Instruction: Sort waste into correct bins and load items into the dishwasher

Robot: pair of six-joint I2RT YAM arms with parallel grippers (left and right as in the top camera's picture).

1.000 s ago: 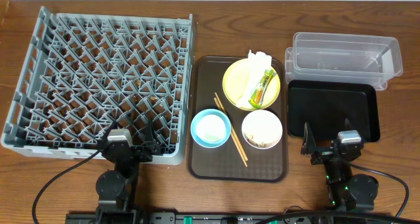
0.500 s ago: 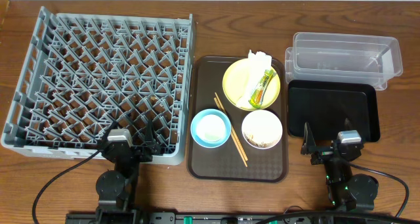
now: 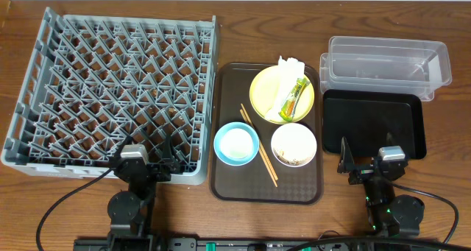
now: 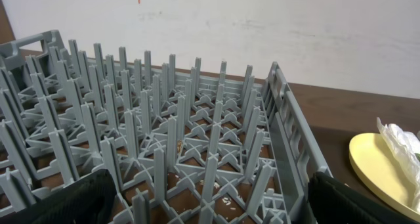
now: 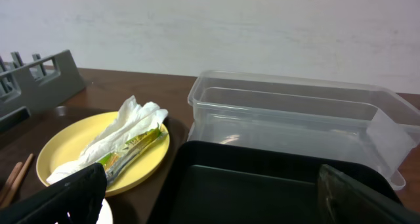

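Both arms sit folded low at the near table edge. The left gripper [image 3: 149, 159] is at the near rim of the large grey pegged plastic dish rack [image 3: 110, 82], the right gripper [image 3: 366, 163] at the near edge of the shallow black rectangular tray [image 3: 375, 122]; both have jaws spread wide with nothing between them. Between them lies a flat brown serving tray [image 3: 229, 186]. At its far end is a yellow round plate [image 3: 263, 89] carrying a crumpled white paper napkin [image 3: 291, 64] and a green-and-yellow sachet [image 3: 293, 96]. Nearer are a light blue bowl [image 3: 236, 143] and a white bowl [image 3: 294, 145], with two thin wooden chopsticks [image 3: 259, 144] slanting between them. A clear rectangular plastic tub [image 3: 383, 67] sits just beyond the black tray; rack, serving tray and bins sit almost edge to edge.
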